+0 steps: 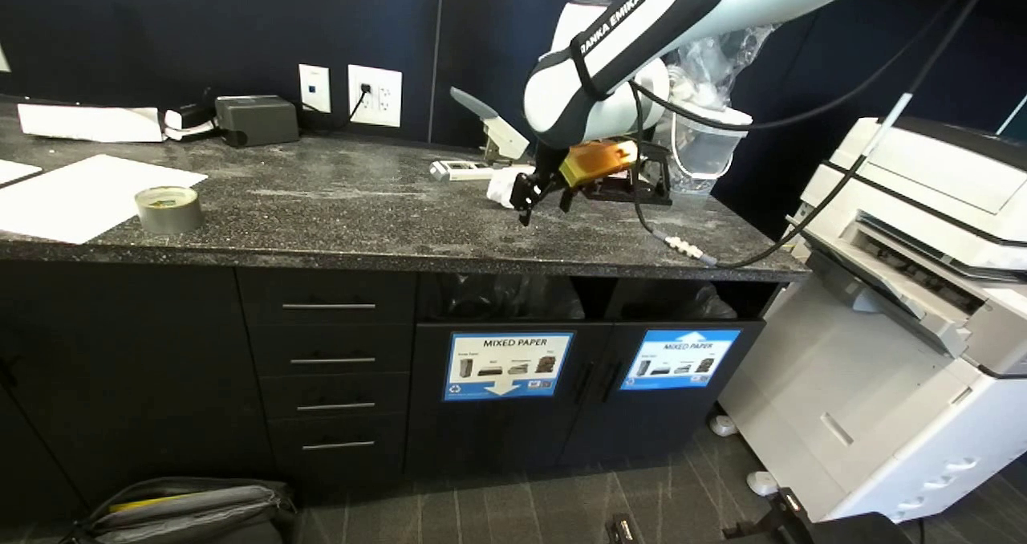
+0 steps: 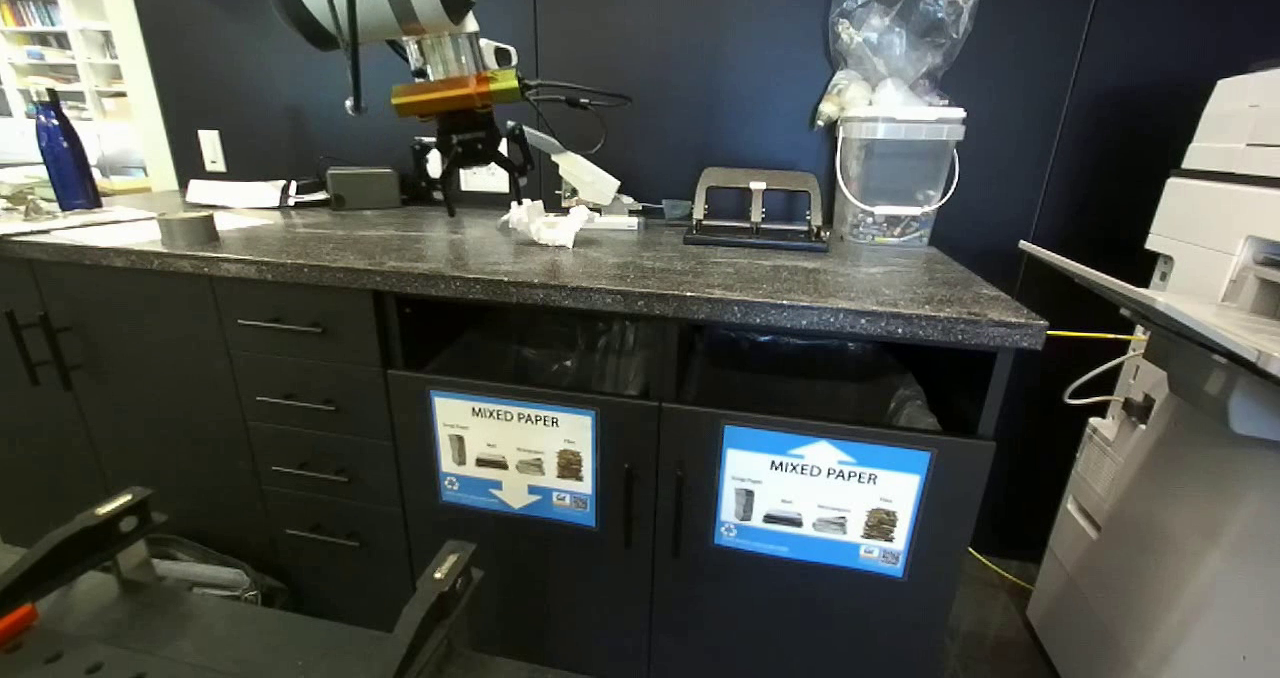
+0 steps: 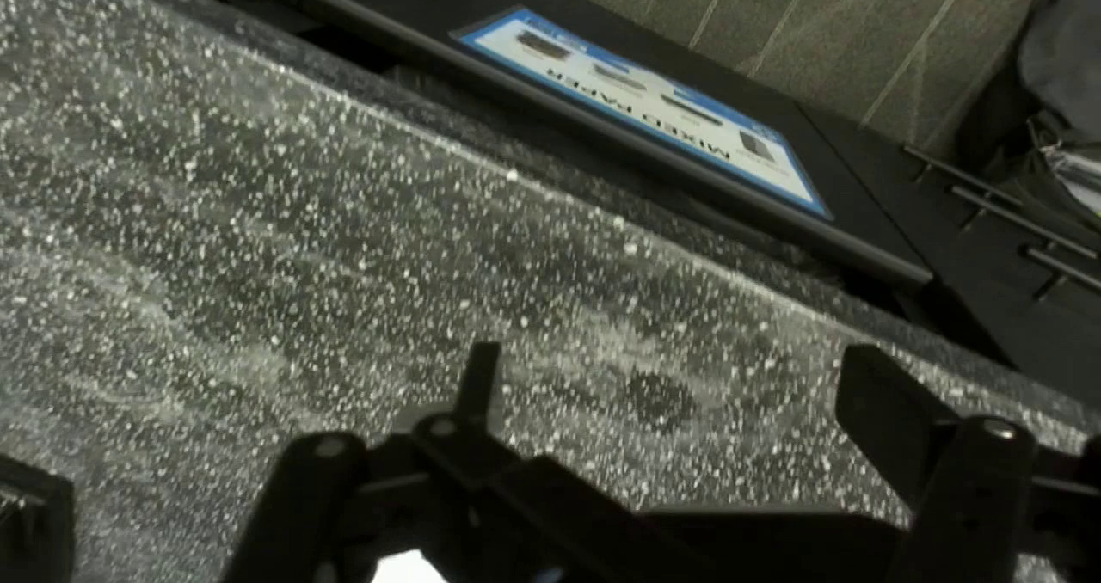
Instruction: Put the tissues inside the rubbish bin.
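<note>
White tissue [image 2: 547, 225], crumpled, lengthwise along counter [image 2: 640, 264]

Arm [image 1: 642, 34] slanting down, gripper [image 2: 484, 203] spread wide
The arm crosses the upper right of an exterior view; the gripper points downward at upper left in an exterior view, its 2 fingers [image 3: 893, 424] well apart low in the wrist view.

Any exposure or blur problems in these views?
In an exterior view, the tissue washes out; in an exterior view, the shelves look overexposed; in the wrist view, the gripper is nearly a silhouette and the sign is soft, its small print unreadable.
</note>
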### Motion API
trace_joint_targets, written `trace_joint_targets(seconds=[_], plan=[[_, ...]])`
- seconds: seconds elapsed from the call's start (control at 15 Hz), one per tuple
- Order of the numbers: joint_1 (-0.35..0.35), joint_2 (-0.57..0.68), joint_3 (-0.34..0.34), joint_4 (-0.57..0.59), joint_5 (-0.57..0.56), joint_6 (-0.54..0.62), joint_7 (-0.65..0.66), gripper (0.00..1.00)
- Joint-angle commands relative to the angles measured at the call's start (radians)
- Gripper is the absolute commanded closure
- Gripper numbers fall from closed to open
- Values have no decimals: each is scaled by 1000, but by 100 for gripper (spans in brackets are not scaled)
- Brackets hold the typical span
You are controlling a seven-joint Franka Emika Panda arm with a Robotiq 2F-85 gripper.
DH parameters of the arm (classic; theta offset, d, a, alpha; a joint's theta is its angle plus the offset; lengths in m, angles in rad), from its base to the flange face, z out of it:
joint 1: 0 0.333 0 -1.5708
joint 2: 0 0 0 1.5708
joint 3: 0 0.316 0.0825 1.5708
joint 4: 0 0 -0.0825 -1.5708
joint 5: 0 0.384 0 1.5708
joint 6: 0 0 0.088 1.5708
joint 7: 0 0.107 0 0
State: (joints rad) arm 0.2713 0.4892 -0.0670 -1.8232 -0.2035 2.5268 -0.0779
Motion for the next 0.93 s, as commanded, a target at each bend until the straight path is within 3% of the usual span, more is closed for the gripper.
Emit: trace_joint_targets(seconds=[0.0, 0.27, 0.87], plan=[[-87, 101, 80, 195, 75, -12, 20, 0], [-136, 251, 112, 418, 191, -33, 96, 0], [-126, 533, 84, 840, 324, -179, 469, 0]])
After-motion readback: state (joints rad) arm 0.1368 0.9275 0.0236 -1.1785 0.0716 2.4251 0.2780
